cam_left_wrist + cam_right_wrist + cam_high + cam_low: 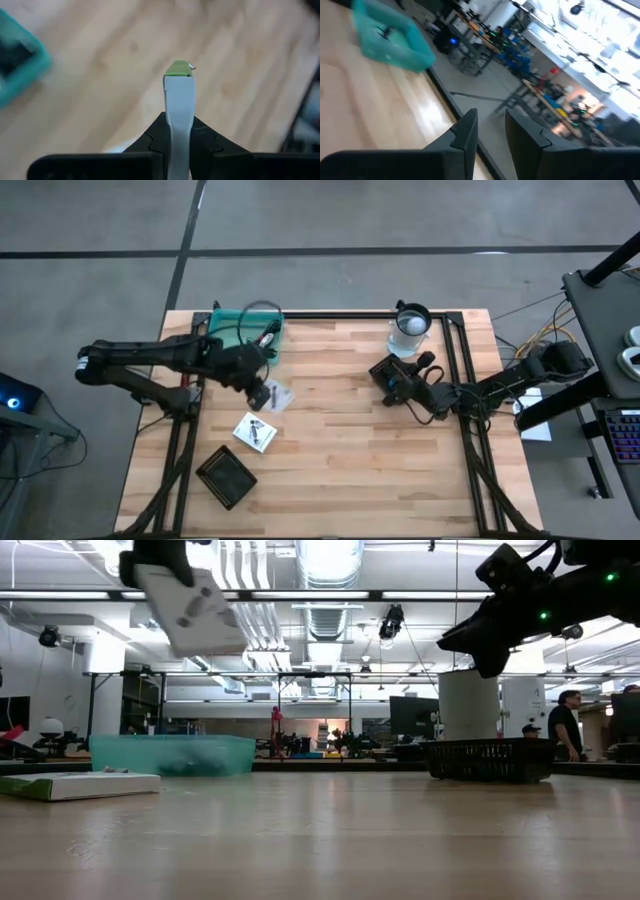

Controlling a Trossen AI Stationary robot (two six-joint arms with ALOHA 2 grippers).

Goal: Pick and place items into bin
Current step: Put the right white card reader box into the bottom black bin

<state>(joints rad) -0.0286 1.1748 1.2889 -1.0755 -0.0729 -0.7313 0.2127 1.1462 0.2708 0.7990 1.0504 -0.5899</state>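
My left gripper (258,387) hangs over the table's left half, just near of the teal bin (245,330), shut on a flat white printed packet (192,610). The packet is well above the table. A second white packet (254,431) lies flat on the wood nearer the front edge. In the bin I see dark cables and something red. My right gripper (390,376) stays at the right, near the clear cup (410,328), its fingers (470,125) a little apart with nothing between them. My left gripper pinches the packet's two flat faces (178,127) between its two fingers. The packet's thin edge faces the wrist camera and its green end (178,70) sticks out past the fingertips. The fingers slant down from above. The packet hangs tilted below them (150,575), clear of the table.
A black mesh basket (226,476) sits near the front left corner. The clear cup with a white ball stands at the far right. Black frame rails (462,380) run along the table's sides. Bare wood lies between the two arms.
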